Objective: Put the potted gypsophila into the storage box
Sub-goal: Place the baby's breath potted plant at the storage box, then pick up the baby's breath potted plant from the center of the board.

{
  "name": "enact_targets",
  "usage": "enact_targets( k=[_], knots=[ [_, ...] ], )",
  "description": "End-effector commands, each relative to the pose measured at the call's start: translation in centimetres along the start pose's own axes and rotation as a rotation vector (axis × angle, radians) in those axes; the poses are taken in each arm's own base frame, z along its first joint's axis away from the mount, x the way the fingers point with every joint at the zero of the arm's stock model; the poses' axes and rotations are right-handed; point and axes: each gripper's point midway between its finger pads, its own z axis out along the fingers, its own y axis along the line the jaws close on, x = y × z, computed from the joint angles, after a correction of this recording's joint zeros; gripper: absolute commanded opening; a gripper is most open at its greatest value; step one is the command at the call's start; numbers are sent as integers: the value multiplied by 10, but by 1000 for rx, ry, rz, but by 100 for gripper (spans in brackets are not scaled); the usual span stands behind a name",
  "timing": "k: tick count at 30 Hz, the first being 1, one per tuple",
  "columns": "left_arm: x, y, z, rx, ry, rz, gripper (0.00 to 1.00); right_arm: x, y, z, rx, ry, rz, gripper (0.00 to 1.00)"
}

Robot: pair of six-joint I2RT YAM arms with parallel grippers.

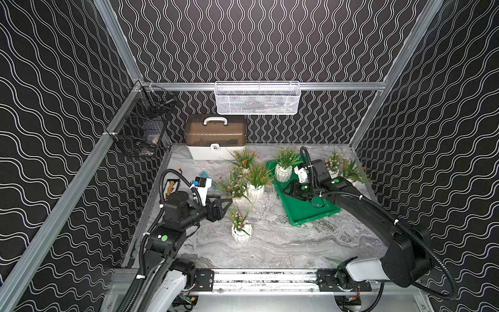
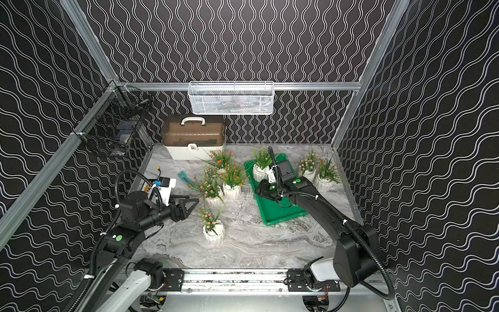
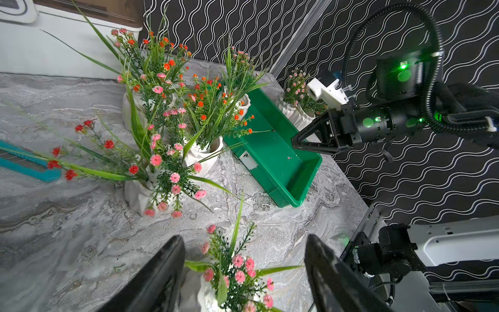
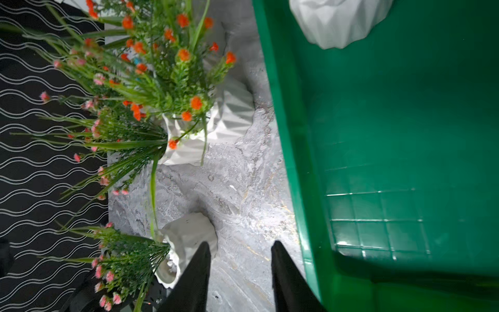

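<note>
The left claw (image 1: pixel 225 208) hung open with nothing in it, just above and beside the front pot (image 1: pixel 241 234). That pot stood alone on the table (image 1: pixel 291 251), well apart from the storage box (image 1: pixel 299 212). The right claw (image 4: pixel 240 243) was open and empty too, and it hung at the edge of the box. One pot (image 1: pixel 283 174) was already in the far end of the box. Three pots (image 1: pixel 255 190) stood bunched up on the table beside the box. Two pots (image 2: pixel 323 184) stood on its other side, near the wall. It looked like the left claw's job was to get the front pot. To do that well, it needed to go down low, past the flowers. Its fingers (image 3: pixel 164 275) had to sit on both sides of the white pot, not on the thin green stems, which would likely bend and slip. The squeeze had to be soft but sure, since the pot looked hard and might crack if it fell. Then the pot had to go straight up, over the low rim, and down flat in the empty part of the box without bumping the pot inside. The right arm hung over the box, so it probably had to move away first, or the two arms could bump.
</note>
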Motion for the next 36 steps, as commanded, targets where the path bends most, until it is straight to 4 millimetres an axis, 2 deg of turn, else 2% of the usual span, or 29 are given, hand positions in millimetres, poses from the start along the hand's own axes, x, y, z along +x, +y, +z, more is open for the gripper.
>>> enact_targets(
  k=[1, 5, 13, 20, 36],
  knots=[
    [-2, -4, -1, 19, 2, 25, 74, -7, 18, 3, -8, -42, 9, 40],
    [-3, 0, -1, 1, -4, 21, 74, -14, 34, 11, -22, -48, 52, 39],
    [-4, 0, -1, 2, -4, 16, 74, -27, 33, 47, 30, -44, 95, 38],
    [-4, 0, -2, 2, -7, 17, 74, -30, 35, 77, 48, -6, 104, 38],
    [-4, -1, -3, 1, -9, 20, 74, -41, 26, 113, 121, 15, 95, 35]
  ],
)
